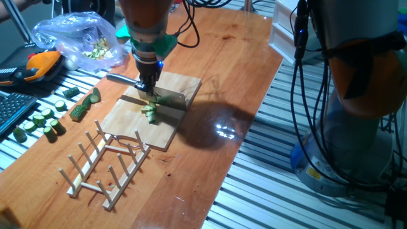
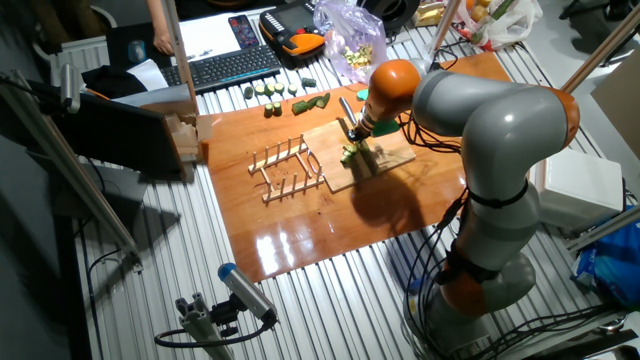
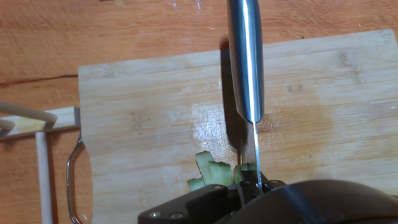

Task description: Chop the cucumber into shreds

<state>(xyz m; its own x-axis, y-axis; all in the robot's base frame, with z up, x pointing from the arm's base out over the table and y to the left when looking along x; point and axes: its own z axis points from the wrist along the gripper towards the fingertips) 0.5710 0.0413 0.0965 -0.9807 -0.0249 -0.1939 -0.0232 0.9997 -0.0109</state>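
The gripper [image 1: 146,84] holds a knife [image 1: 137,83] by the top of its blade, fingers closed tight around it. The blade stands on its edge over the wooden cutting board [image 1: 181,86].

The cucumber [image 3: 214,172] lies on the board, right beside the blade. It is already in a few thin pale green strips with dark skin on the edges. In the hand view the blade looks like it touches the strips on one side.

The strips look light, soft and wet. They will probably bend easily and may stick to the blade or slide on the damp board. I would not grab them. It seems better to press the knife straight down on the little pile.

A clear plastic bag [image 1: 76,38] sits at the far end of the table with cut cucumber bits inside. Round slices [image 1: 41,121] and a longer cucumber piece [image 1: 81,109] lie loose on the table. A wooden rack [image 1: 105,166] stands near the board with nothing in it.
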